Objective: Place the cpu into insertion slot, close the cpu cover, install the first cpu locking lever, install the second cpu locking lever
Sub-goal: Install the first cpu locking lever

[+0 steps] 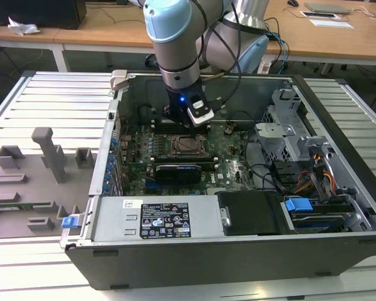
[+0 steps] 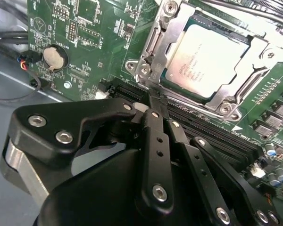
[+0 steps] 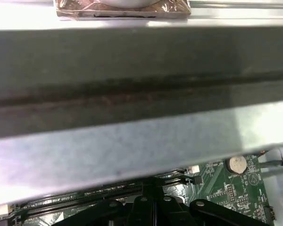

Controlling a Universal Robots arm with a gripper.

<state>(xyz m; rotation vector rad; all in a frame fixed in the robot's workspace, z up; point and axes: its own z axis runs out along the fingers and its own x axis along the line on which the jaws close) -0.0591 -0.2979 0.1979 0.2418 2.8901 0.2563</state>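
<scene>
While the blue-and-grey robot arm (image 1: 175, 50) reaches down into the open grey computer case (image 1: 238, 251), its black gripper (image 2: 153, 101) hangs with fingers pressed together, holding nothing, just above the long black memory slots (image 2: 203, 129) beside the socket. Seated in the square insertion slot (image 2: 153, 47) lies the silver-grey square cpu (image 2: 207, 59), with the thin silver metal cpu cover (image 2: 247, 84) closed around it on the green motherboard (image 2: 99, 37).

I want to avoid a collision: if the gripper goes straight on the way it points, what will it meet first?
Probably the metal cover at the socket's near edge; the gripper, fingers together, points there. Depth is unclear.
</scene>
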